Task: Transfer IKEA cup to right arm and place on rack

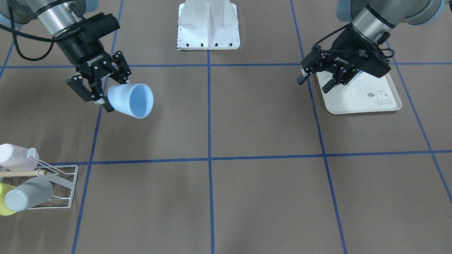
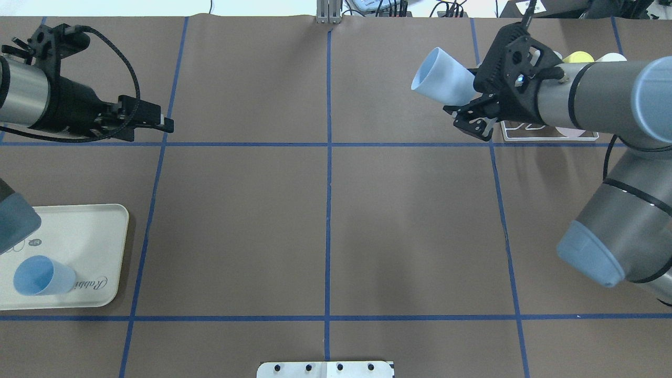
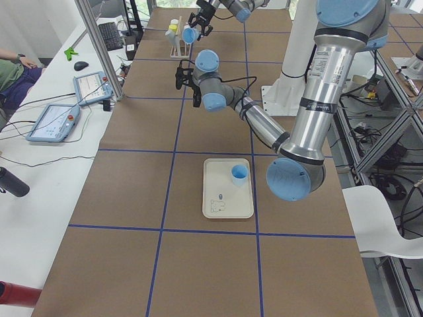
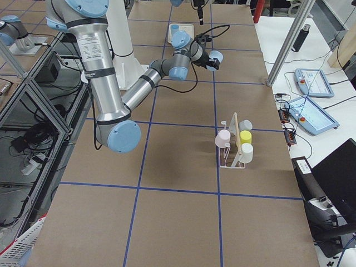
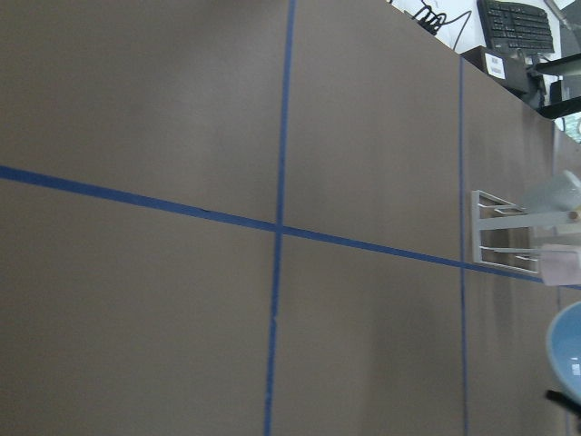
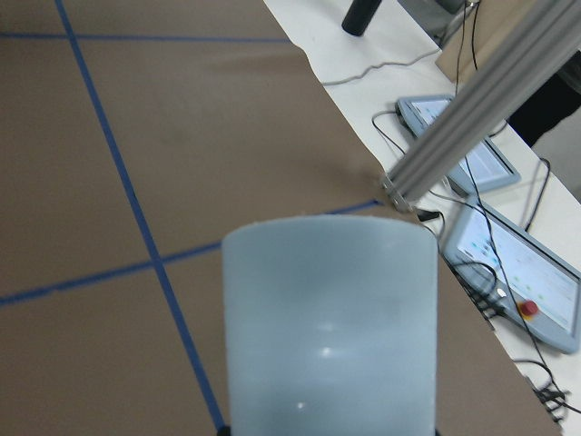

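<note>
My right gripper (image 1: 113, 92) is shut on the base of a light blue IKEA cup (image 1: 131, 100). It holds the cup on its side above the table, mouth pointing away from the gripper. The cup also shows in the overhead view (image 2: 440, 81) and fills the right wrist view (image 6: 331, 327). The white wire rack (image 1: 58, 183) with its wooden dowel (image 1: 21, 173) stands at the table's right end and holds pink, grey and yellow cups. My left gripper (image 1: 315, 81) is open and empty above the table beside the rabbit-print tray (image 1: 356, 100).
A second blue cup (image 2: 43, 276) stands on the cream tray (image 2: 89, 231) at the left end. The robot's white base plate (image 1: 208, 26) is at the table's back middle. Blue tape lines cross the brown table (image 1: 247, 116). Operator desks with tablets (image 4: 314, 103) lie beyond the far edge.
</note>
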Motion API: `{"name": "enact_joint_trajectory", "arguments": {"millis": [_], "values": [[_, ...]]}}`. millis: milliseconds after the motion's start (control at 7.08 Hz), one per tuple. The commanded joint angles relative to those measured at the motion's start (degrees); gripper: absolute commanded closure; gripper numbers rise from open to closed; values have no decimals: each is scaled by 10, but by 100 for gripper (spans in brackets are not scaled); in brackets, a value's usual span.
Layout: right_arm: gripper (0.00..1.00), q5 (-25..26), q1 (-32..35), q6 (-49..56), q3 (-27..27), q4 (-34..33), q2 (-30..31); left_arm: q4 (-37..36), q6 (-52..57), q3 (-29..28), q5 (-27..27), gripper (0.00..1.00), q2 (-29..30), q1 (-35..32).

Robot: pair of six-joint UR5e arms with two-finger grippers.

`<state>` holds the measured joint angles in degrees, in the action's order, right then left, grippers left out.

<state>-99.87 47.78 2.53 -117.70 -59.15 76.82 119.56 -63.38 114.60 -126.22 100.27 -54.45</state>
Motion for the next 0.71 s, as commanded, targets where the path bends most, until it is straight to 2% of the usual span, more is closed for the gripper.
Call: {"name": "enact_joint_trajectory", "arguments": {"millis": [0,141,283,565], "values": [[82,-40,92,141,-5,-31,73,-12,155,6,-56,0,-73,-73],[82,-64,147,239,-6,-65,95,-13,230,-1,-96,0,-96,-115],[82,-65,181,325,-3,-75,124,-21,285,-12,-124,0,-110,-156],[81,-39,230,495,16,-91,156,-22,321,-18,-125,0,-128,-174]]}}
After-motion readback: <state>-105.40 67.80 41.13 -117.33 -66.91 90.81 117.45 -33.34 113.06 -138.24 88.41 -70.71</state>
